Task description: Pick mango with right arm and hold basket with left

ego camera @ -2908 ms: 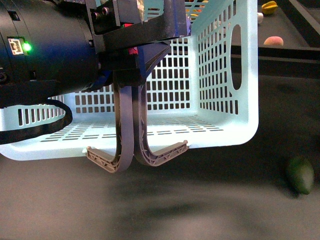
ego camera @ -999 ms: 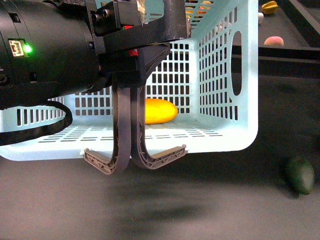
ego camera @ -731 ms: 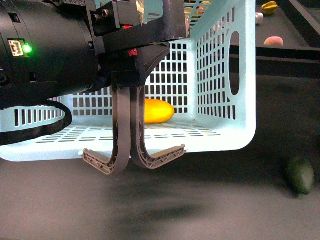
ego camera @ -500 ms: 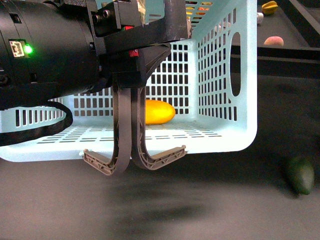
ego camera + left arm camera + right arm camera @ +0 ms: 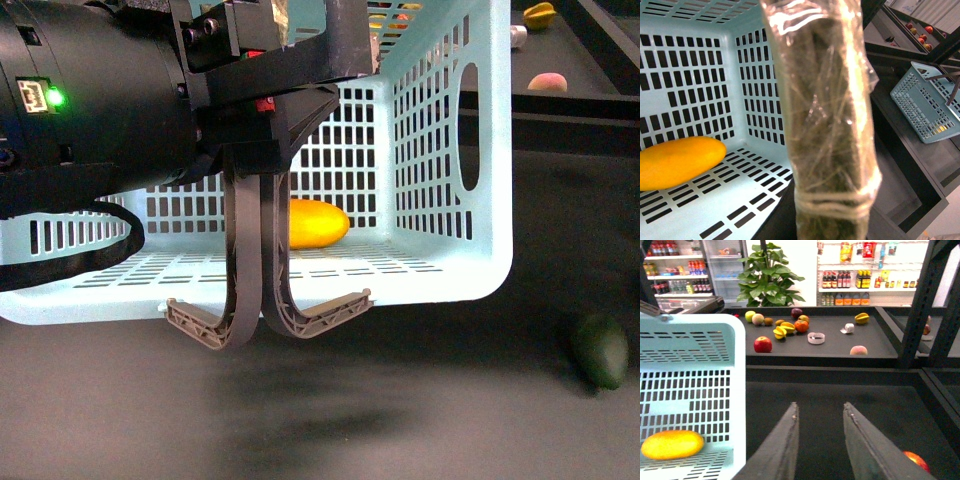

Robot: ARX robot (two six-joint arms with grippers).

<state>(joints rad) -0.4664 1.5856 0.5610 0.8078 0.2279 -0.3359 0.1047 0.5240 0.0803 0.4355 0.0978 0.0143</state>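
Front view: a dark table [image 5: 400, 420] lies under the turquoise basket [image 5: 440, 285]. The mango [image 5: 315, 222] is on the basket's floor by the far wall, and a green fruit [image 5: 600, 350] sits at 4 o'clock. The grey handles [image 5: 245, 260] rise together into my left claw [image 5: 262, 100]. Black housing hides its grip, so I cannot tell its state.

Left wrist view: one plastic-wrapped finger [image 5: 825, 125] blocks the middle, with the mango cut off by the left edge. A second basket [image 5: 925, 107] stands outside.

Right wrist view: my right claw [image 5: 821, 407] is spread and empty. Only here does a shop show, with a fruit counter [image 5: 805, 347], a plant [image 5: 767, 275] and drink shelves [image 5: 860, 287].
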